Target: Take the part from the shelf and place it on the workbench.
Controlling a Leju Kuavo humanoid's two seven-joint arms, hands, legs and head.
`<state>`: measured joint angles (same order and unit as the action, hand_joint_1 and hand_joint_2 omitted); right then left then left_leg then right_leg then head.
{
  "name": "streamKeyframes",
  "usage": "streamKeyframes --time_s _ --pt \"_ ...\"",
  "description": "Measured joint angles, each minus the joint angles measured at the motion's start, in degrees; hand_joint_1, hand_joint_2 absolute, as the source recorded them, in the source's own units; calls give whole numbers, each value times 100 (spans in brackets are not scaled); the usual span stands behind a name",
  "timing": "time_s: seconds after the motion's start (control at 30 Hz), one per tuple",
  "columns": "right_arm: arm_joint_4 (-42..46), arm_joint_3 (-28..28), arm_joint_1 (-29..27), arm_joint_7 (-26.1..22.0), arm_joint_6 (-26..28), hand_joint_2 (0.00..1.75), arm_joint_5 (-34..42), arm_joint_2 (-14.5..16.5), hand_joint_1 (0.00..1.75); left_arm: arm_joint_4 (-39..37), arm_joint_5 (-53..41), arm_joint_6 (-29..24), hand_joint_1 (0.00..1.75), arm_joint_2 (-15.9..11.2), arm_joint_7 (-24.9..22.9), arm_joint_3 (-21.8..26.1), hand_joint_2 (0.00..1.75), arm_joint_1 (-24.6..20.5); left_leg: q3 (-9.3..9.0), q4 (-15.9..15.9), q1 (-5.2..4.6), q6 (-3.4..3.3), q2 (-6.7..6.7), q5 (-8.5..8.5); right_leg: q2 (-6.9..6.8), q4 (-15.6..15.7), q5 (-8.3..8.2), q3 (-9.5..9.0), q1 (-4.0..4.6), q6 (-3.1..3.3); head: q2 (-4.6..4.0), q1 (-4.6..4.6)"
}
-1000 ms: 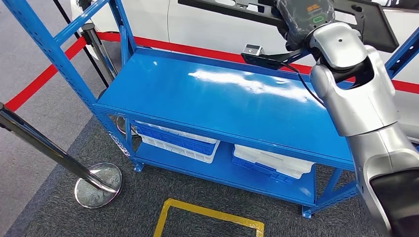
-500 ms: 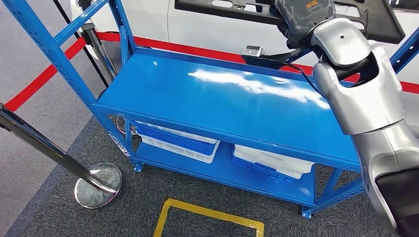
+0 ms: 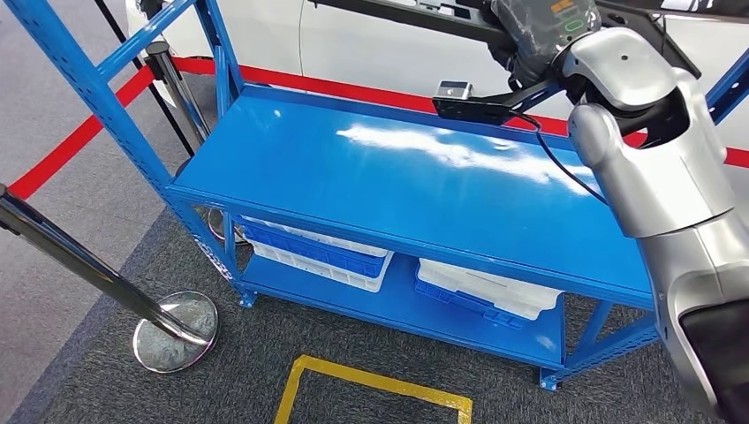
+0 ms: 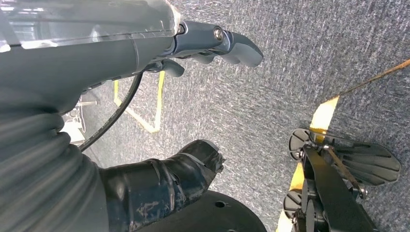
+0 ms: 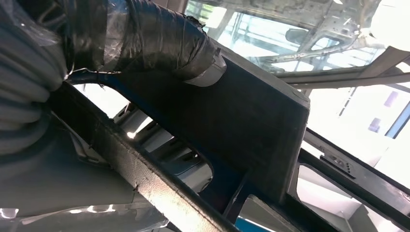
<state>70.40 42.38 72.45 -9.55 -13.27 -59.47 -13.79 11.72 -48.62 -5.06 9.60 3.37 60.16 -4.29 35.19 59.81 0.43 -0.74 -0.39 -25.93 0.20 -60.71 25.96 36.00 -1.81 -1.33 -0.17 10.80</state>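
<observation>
The part (image 3: pixel 415 12) is a large flat black frame with cut-outs, held high above the blue shelf unit (image 3: pixel 406 177) at the top edge of the head view. My right hand (image 3: pixel 540 26), wrapped in clear film, grips it at the end of the raised silver arm. In the right wrist view the taped thumb (image 5: pixel 164 41) presses on the part's black panel (image 5: pixel 251 125). My left hand (image 4: pixel 121 58) hangs over grey carpet, its fingers (image 4: pixel 227 43) and thumb (image 4: pixel 169 176) apart with nothing between them.
The shelf's wide middle board is bare and glossy. White and blue bins (image 3: pixel 318 252) lie on the bottom board. A chrome stanchion (image 3: pixel 172 331) stands at the left, a red barrier band (image 3: pixel 79 141) and a white car behind. Yellow floor tape (image 3: pixel 371 384) marks the carpet.
My right arm has lifted the part higher, so most of it now runs off the top of the head view. The shelf and floor have not moved.
</observation>
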Motion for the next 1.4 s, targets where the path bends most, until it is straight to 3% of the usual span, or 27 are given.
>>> streamKeyframes --time_s 0.4,0.53,0.63,0.7,0.77,0.83,0.87,0.93,1.0,1.13,1.2,1.3,1.33,1.37,1.4 --pt "-50 202 125 100 11 175 -4 -19 175 4 -82 -1 0 -3 0 9 175 -3 16 30 -23 -17 -3 -11 -2 8 -8 2 -24 -12 0 0" --pt "-86 319 232 100 6 175 0 -22 175 7 -132 0 0 -4 8 17 175 -4 39 71 -31 -54 -3 -27 -1 23 -23 -1 -37 -44 0 0" --pt "-96 379 285 102 2 175 0 -37 175 7 -144 2 0 -4 24 20 175 -7 -10 -36 4 -125 13 29 1 18 2 -4 -38 -92 0 -1" --pt "-98 414 319 102 0 175 0 -58 175 7 -150 4 0 -3 28 21 175 -9 -60 -132 35 -171 35 78 -2 -339 231 161 -33 -99 0 -2" --pt "-105 459 337 101 -3 175 0 -75 175 7 -162 11 0 -2 34 22 175 -15 -67 -144 28 -190 44 83 -4 -1065 551 520 -21 -107 0 -2" --pt "-124 514 329 101 -4 175 0 -99 175 7 -175 16 0 -2 40 23 175 -20 -69 -131 26 -188 38 70 -6 -1455 586 737 -21 -115 0 -2" --pt "-132 540 327 102 -2 175 0 -110 175 7 -180 16 0 -2 42 23 175 -20 -73 -116 28 -178 32 56 -10 -1310 436 684 -23 -111 0 -2" --pt "-141 575 335 102 2 175 0 -120 175 7 -190 16 0 0 44 23 175 -12 -76 -67 29 -138 22 8 -20 -609 57 363 -22 -85 0 -2" --pt "-142 596 351 102 4 175 0 -122 175 7 -195 18 0 2 44 26 175 -13 -48 -3 11 -79 16 -27 -18 -111 -99 141 7 -36 0 -2" --pt "-163 660 350 104 -1 175 -2 -130 175 9 -196 28 0 2 44 33 175 -18 0 31 19 25 11 -37 -15 -22 -128 146 38 88 0 -2" --pt "-177 680 355 104 -4 175 -2 -136 175 9 -195 38 0 1 40 38 175 -19 103 309 27 70 15 -277 -24 18 -166 146 16 157 0 -1" --pt "-197 701 356 100 -11 175 -2 -135 175 9 -192 54 0 -1 33 42 175 -20 463 1289 38 123 19 -806 -26 26 -198 172 30 206 0 -2" --pt "-207 711 355 98 -15 175 -2 -135 175 9 -192 58 0 -1 30 43 175 -20 514 1469 39 128 19 -851 -27 23 -208 185 40 213 0 -2" --pt "-215 722 355 96 -19 175 -2 -135 175 9 -191 60 0 0 27 43 175 -20 461 1429 38 123 19 -787 -27 20 -218 196 48 216 0 -2" --pt "-221 732 356 95 -25 175 -2 -135 175 9 -191 62 0 -1 24 43 175 -21 295 1168 37 109 19 -635 -28 16 -230 204 52 213 0 -2"
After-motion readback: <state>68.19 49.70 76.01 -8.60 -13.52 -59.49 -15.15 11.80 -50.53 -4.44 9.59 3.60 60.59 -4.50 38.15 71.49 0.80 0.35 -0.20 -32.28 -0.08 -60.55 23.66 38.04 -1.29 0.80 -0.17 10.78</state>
